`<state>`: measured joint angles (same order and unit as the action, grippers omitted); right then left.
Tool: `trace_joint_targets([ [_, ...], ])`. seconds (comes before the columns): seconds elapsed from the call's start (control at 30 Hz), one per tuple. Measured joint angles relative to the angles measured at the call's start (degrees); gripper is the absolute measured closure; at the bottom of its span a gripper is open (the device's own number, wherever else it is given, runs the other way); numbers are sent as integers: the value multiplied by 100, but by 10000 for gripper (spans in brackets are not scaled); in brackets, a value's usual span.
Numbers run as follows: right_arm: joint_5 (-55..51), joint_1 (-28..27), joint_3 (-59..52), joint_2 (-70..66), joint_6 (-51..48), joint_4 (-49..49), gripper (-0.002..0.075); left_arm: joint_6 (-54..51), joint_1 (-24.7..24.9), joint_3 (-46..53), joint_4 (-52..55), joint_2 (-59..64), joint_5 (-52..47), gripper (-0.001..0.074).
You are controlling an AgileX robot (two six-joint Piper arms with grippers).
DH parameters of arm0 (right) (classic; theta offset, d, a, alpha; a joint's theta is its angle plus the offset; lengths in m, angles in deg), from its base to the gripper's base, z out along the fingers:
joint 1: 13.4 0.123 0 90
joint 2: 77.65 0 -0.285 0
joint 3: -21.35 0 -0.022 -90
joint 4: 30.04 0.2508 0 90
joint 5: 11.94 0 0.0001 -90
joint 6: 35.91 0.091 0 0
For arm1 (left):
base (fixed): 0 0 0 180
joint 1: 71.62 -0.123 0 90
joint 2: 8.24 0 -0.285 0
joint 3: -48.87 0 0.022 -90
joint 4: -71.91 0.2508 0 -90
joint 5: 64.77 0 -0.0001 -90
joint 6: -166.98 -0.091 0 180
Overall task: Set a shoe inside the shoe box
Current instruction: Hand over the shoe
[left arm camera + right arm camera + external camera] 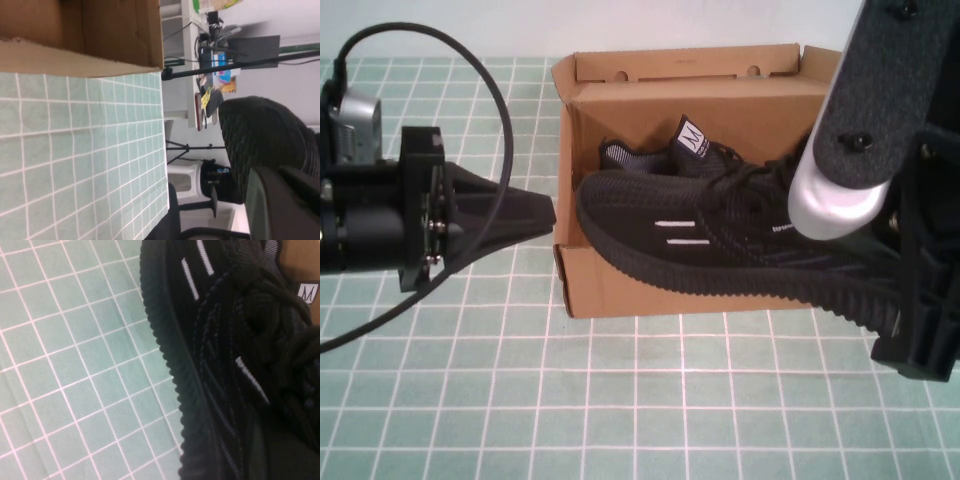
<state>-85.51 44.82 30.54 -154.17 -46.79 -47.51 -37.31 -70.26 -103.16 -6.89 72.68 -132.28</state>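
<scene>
The brown cardboard shoe box (620, 290) stands open in the middle of the table, flap lid up at the back. My right gripper (898, 292) is shut on a black knit shoe (660, 235) with white dashes. It holds the shoe slanted across the box's front wall, one end over the right front corner. The shoe fills the right half of the right wrist view (210, 340). A grey-lined collar and a white tongue label (692, 137) show inside the box; I cannot tell whether they belong to this shoe. My left gripper (542, 215) is shut and empty just outside the box's left wall.
Green grid mat (620, 400) covers the table in front of and left of the box. In the left wrist view the box wall (100, 30) is close, and the shoe's ribbed sole end (265, 135) shows above my fingers. A black cable (505, 120) loops over the left arm.
</scene>
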Motion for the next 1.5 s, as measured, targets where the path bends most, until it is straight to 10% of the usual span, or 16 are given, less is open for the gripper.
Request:
trace_joint_targets([
  [0.17, -2, 0, 0, 0, 0, 0, 725, 0, 0, 0, -161, 17, 91, 685],
  [0.4, -2, 0, 0, 0, 17, 37, 725, -8, 101, 0, -363, 17, 119, 181],
  [0.57, -2, 0, 0, 0, 17, 73, 725, 153, 748, 0, -387, 30, 416, 66],
  [0.93, -12, 0, 0, 0, 17, 119, 725, 14, 1598, -223, -1284, 717, 588, 82],
  [1.07, -12, 0, 0, 0, 17, 132, 725, -40, 1775, -282, -1359, 960, 515, 204],
  [1.27, -40, 0, 0, 0, 17, 144, 725, -327, 1812, -282, -1373, 997, 579, 590],
  [1.5, 19, 0, 0, 14, 24, 107, 641, -551, 1812, -290, -1312, 1007, 637, 583],
])
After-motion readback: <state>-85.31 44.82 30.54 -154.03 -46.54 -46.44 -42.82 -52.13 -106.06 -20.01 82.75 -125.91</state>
